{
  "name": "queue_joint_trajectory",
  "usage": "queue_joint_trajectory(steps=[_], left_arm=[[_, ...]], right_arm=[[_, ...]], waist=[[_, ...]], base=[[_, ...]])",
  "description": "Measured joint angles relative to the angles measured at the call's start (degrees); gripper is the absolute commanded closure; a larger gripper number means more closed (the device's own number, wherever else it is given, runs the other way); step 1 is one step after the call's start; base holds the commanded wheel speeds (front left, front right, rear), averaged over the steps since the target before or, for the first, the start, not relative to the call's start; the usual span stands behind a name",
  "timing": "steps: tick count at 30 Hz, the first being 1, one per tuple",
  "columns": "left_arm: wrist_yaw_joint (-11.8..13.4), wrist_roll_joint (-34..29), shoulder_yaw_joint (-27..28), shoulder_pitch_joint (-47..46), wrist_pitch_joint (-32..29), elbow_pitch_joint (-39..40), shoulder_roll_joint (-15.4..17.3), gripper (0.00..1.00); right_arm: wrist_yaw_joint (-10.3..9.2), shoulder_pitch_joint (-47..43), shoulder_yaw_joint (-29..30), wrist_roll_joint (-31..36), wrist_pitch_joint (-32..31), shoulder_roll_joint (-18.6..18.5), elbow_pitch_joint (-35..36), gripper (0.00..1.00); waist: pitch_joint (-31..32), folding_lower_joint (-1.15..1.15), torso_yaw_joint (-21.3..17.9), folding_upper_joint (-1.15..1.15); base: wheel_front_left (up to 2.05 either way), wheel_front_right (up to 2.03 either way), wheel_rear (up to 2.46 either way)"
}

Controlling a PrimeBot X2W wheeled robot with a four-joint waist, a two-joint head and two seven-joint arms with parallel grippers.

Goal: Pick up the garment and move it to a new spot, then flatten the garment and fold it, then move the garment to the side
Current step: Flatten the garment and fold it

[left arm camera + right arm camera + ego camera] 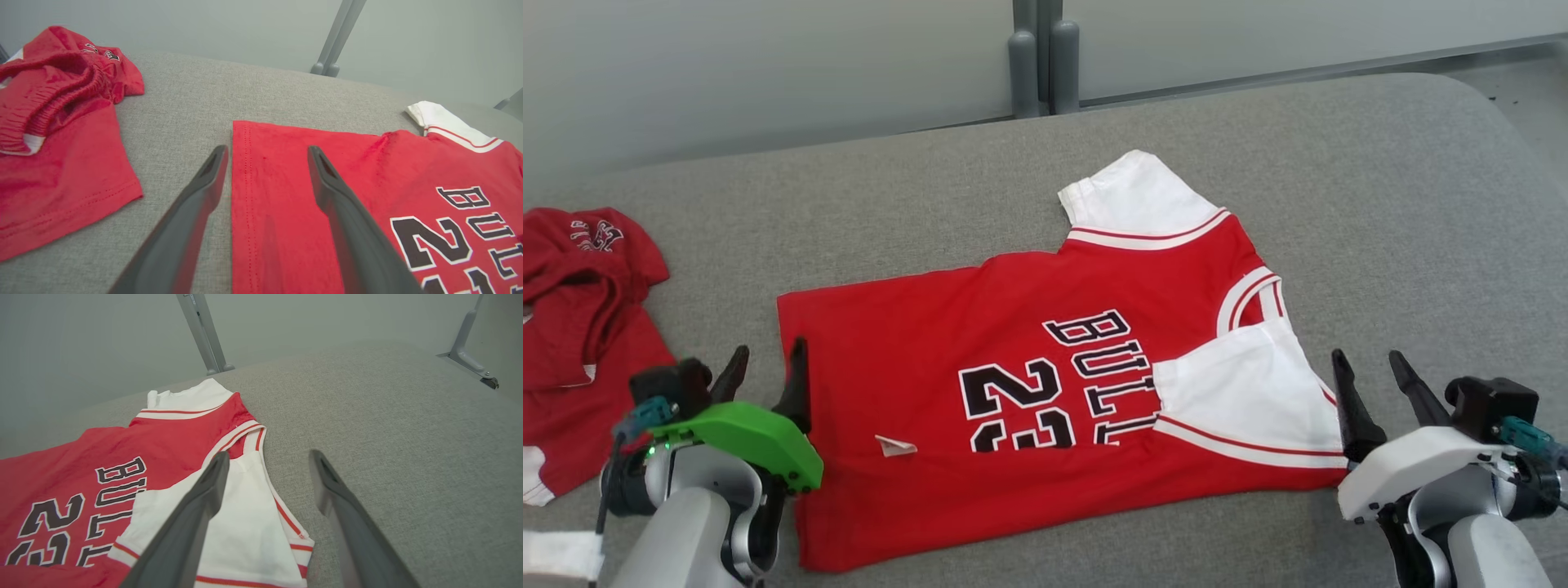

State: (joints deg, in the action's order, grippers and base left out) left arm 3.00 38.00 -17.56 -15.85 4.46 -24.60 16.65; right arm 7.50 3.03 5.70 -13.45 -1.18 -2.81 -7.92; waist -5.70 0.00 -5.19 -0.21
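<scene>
The garment (1013,359) is a red jersey with white sleeves and black "BULLS 23" lettering, lying flat on the grey table with its near side folded over. My left gripper (766,376) stands open over the jersey's hem edge (245,196), one finger on each side of it, holding nothing. At the other end my right gripper (1376,382) is open beside the folded white sleeve (245,522), with its left finger over the sleeve and its right finger over bare table.
A second red garment (580,327) lies crumpled at the table's left edge (61,122). Grey posts (1037,57) stand behind the table's far edge. Bare grey cloth surface (1380,204) stretches to the right and behind the jersey.
</scene>
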Motion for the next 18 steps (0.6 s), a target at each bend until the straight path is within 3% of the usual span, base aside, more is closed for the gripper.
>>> queue_joint_trajectory(steps=[18], left_arm=[[-3.1, -2.8, -2.7, -20.8, -8.8, -20.0, 3.9, 0.0]], right_arm=[[0.0, 7.3, -5.4, 0.5, 0.3, 0.0, 0.9, 0.0]], waist=[[-10.4, 0.0, -3.2, 0.0]], base=[[0.0, 0.0, 0.0]])
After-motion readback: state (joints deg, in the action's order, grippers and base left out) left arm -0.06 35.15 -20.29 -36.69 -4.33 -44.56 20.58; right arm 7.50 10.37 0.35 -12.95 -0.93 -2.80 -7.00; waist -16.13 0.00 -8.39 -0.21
